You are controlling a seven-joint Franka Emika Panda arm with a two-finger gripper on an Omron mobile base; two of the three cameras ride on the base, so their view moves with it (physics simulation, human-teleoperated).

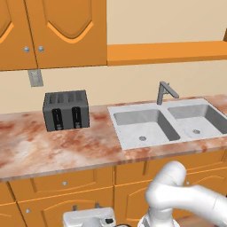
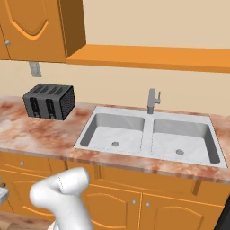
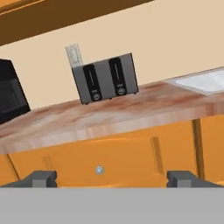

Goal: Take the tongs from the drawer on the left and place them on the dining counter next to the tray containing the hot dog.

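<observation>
The orange drawer [image 3: 109, 162] with its small round silver knob [image 3: 99, 169] sits shut under the marble counter edge, straight ahead in the hand view. My gripper [image 3: 113, 179] is open wide with nothing between its fingertips [image 3: 41, 178], a short way in front of the drawer front. From the left base view the gripper [image 1: 85, 207] hangs low, just below the same drawer [image 1: 48, 182]. The drawer also appears at the left of the right base view [image 2: 31, 164]. The tongs are hidden. The dining counter, the tray and the hot dog are out of view.
A dark grey toaster [image 1: 66, 111] stands on the counter above the drawer. A double sink [image 1: 166, 122] with a faucet [image 1: 164, 93] lies to its right. Orange wall cabinets [image 1: 53, 31] hang overhead. A black appliance [image 3: 11, 94] sits left of the toaster.
</observation>
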